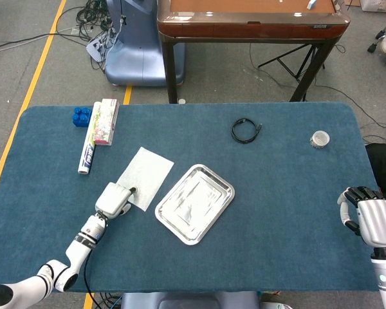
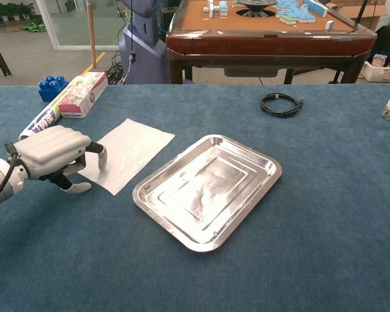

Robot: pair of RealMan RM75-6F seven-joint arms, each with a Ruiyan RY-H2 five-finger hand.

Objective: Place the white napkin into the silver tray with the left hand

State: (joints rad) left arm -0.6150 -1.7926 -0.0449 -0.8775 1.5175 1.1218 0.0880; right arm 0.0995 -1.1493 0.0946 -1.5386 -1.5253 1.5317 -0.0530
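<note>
Workspace: blue felt-covered table (image 1: 276,212) on a grey floor, with a brown wooden table (image 1: 251,19) behind it.

Head view. The flat white paper napkin (image 1: 145,175) lies on the felt just left of the rectangular silver metal tray (image 1: 195,203), not in it. The left hand (image 1: 114,199) sits at the napkin's near corner, one fingertip touching the edge; nothing is lifted. The right hand (image 1: 373,219) is raised above the table's right edge, fingers loosely spread, holding nothing. Also present: black cable coil (image 1: 246,130), small clear round container (image 1: 320,138), blue toy block (image 1: 82,116), patterned box (image 1: 105,121) and white printed tube (image 1: 88,154).

Chest view. Left hand (image 2: 52,156) arched over the near-left napkin (image 2: 129,151) edge, fingers (image 2: 101,156) curled down but not grasping it; tray (image 2: 247,214) empty.

Judgement: the napkin is very light, thin and limp, lying flush against grippy felt. It is likely to fold or drag rather than lift. Best hold is a thumb-and-finger pinch on the near corner, raised first.
</note>
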